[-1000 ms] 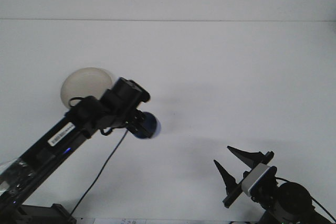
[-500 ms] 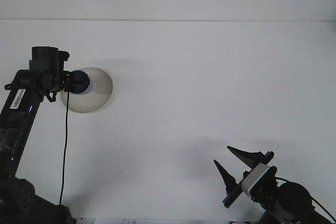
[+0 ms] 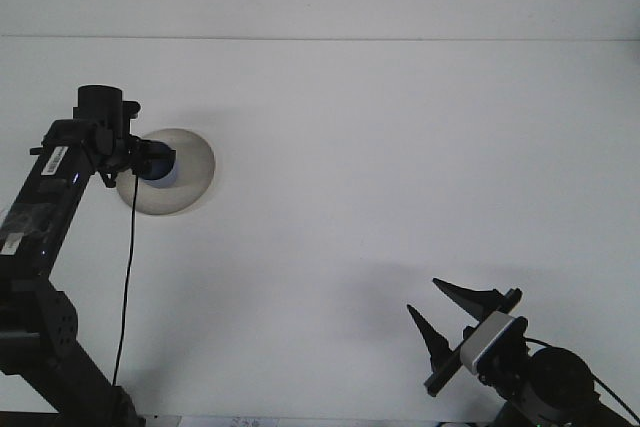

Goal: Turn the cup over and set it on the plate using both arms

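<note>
Front view, left arm: left gripper (image 3: 150, 161) sits at the plate's near-left edge. A second ago you had it out mid-table; it has since swung back and left, and over the last half second it barely moved, just nudged in over the plate.
Front view, cup: cup (image 3: 156, 164), dark blue, at the gripper tip, over the plate (image 3: 190, 172). It travelled in with the arm. Contact with the plate not readable from here.
Front view, left grip: fingers hidden behind the wrist and cup, so you cannot tell how wide they stand or whether they grip.
Front view, right arm: right gripper (image 3: 443, 317) parked low right, well apart from the plate, fingers spread, holding nothing, unmoved.
Task reading: carry looks finished; whether setting down and letting go are done is not readable from here; backing away probably remains. Cup's orientation unclear, so check the flip.
</note>
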